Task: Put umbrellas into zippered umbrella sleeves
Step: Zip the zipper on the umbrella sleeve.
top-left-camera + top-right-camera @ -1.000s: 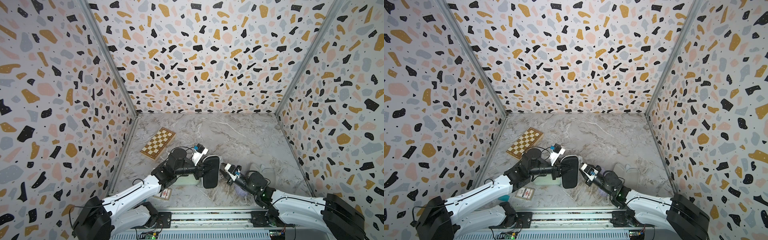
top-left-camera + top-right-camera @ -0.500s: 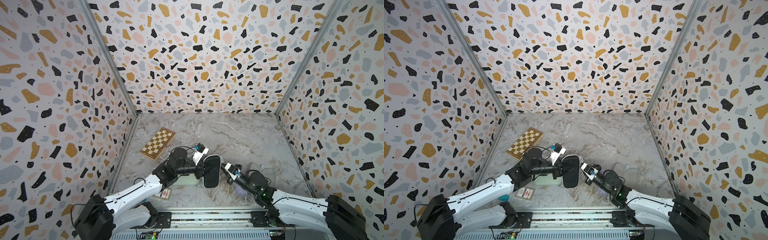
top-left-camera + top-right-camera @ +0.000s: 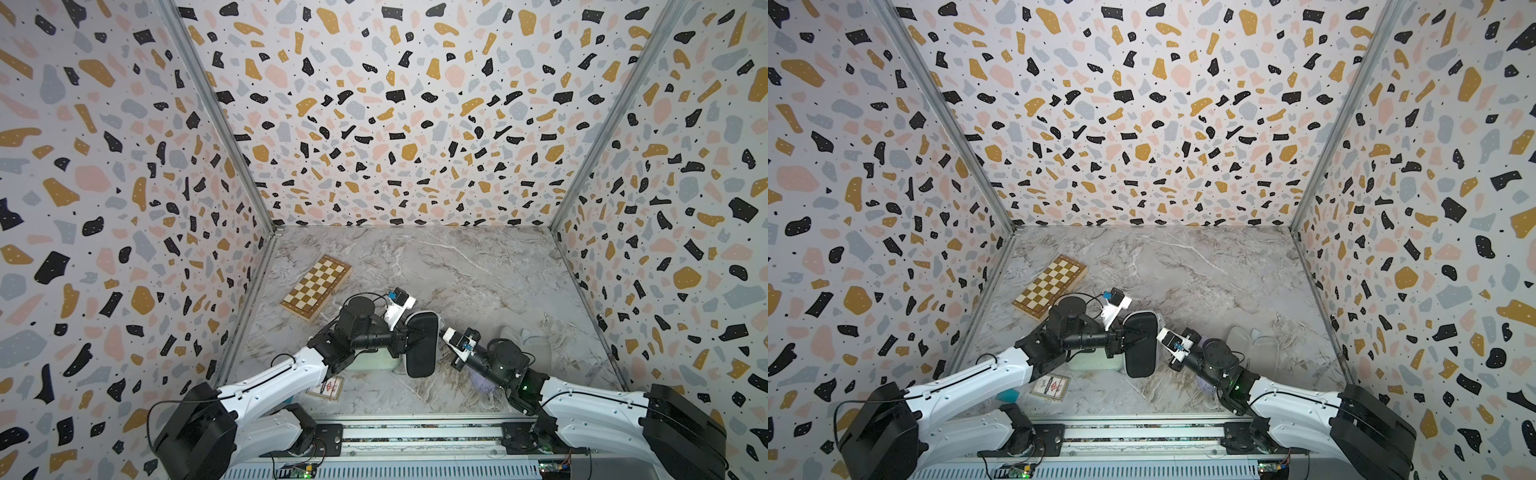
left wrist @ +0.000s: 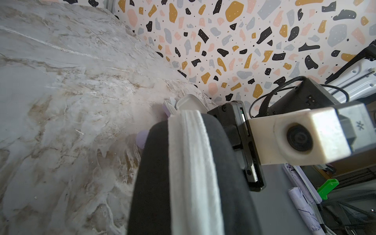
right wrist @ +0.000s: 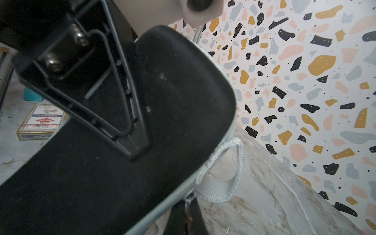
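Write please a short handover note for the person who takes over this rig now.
Left gripper: shut on black case.
Right gripper: shut at that case's zip, which gapes open at this end; the pull is visible.
Lilac umbrella lies under the right arm, mint case under the left arm.
Done: nothing visibly packed; black case's contents hidden.
Left: probably finish this zip, then lilac and mint.

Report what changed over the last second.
The right claw closed its jaws at the zip edge of the black sleeve; whether it pinches the zip pull is unclear. Unchanged: the left claw grips the sleeve in the same spot; chessboard and card box stayed.
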Tool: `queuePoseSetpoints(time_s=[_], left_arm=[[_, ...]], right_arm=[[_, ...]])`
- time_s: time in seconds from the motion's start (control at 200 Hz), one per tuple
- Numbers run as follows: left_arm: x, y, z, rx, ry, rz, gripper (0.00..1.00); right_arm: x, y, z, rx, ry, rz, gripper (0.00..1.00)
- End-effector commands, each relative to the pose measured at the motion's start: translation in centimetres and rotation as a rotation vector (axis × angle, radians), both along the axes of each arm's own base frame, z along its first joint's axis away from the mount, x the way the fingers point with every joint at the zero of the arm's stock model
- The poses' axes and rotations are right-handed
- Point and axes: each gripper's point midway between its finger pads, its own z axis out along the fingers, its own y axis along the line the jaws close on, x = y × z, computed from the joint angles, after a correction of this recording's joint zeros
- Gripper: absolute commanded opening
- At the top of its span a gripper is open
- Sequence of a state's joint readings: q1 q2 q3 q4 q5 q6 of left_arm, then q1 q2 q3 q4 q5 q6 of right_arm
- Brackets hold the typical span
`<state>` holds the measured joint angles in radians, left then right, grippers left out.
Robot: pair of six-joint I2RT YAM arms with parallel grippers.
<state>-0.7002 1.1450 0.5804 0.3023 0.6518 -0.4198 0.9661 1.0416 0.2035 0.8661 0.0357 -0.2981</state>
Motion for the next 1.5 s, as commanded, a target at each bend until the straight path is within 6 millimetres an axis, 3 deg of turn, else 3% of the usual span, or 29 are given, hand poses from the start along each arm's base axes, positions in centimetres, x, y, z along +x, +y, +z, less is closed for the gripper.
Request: queuePoseSetpoints(time_s=[0.0,0.861,1.357,1.497], left_arm=[[1.5,0.1,3.7,-0.121,-0.086,0.034,0.00],[2.9,1.1,8.6,-0.170,-0.140,0.053,0.00],[6.9,1.1,10.6,-0.160,-0.209,0.206,0.00],[7.0,1.6,11.6,-0.185,-0.239,0.234,0.00]], right_arm=[[-0.9,1.3,1.2,0.018,-0.023,0.078,0.00],[-2.8,1.4,-2.2,0.007,0.092,0.163,0.00],[-4.1,2.2,-2.9,0.014,0.126,0.235,0.00],[-4.5,2.6,-2.8,0.022,0.136,0.262,0.00]])
